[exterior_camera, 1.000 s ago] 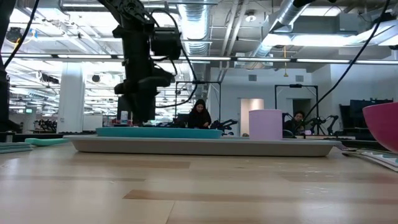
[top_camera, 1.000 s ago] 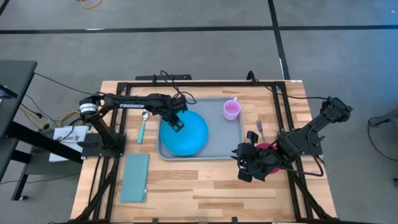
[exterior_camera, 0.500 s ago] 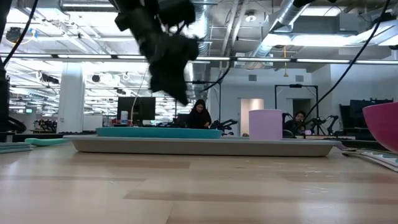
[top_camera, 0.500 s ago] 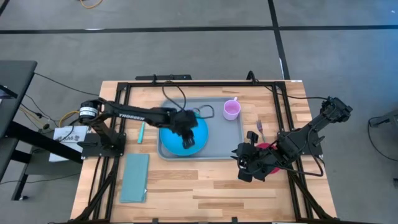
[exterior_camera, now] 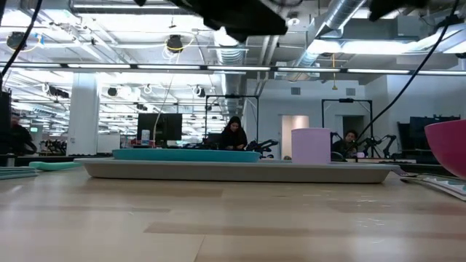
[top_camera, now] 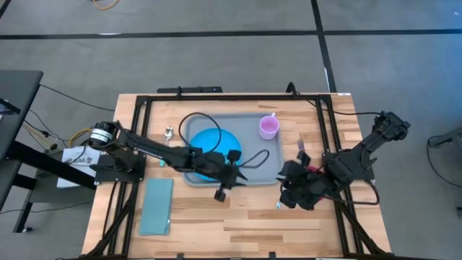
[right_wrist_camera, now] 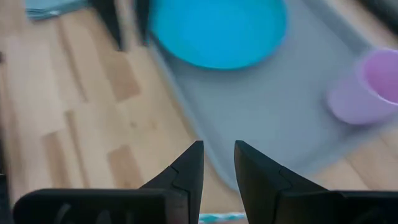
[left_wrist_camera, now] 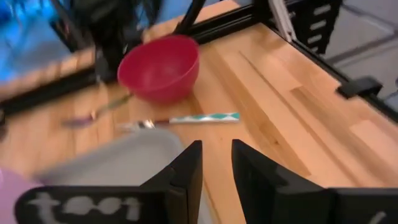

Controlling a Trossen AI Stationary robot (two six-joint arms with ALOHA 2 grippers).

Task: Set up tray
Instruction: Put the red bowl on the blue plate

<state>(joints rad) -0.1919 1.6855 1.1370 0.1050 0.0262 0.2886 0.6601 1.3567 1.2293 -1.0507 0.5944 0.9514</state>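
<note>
A flat grey-blue plastic tray (top_camera: pixel 253 144) is carrying a round blue plate (top_camera: pixel 209 141); both grippers' fingers are hovering slightly parted, grasping nothing.

round bright-blue plate (top_camera: pixel 208 148) | lilac plastic cup (top_camera: pixel 268 128), upright | red plastic bowl (left_wrist_camera: pixel 159 67) on wooden tabletop | teal-patterned-handle utensil (left_wrist_camera: pixel 186 119) lying near bowl | pale-teal rectangular napkin (top_camera: pixel 157 206) flat on wood | seated people in room behind, low view
</note>
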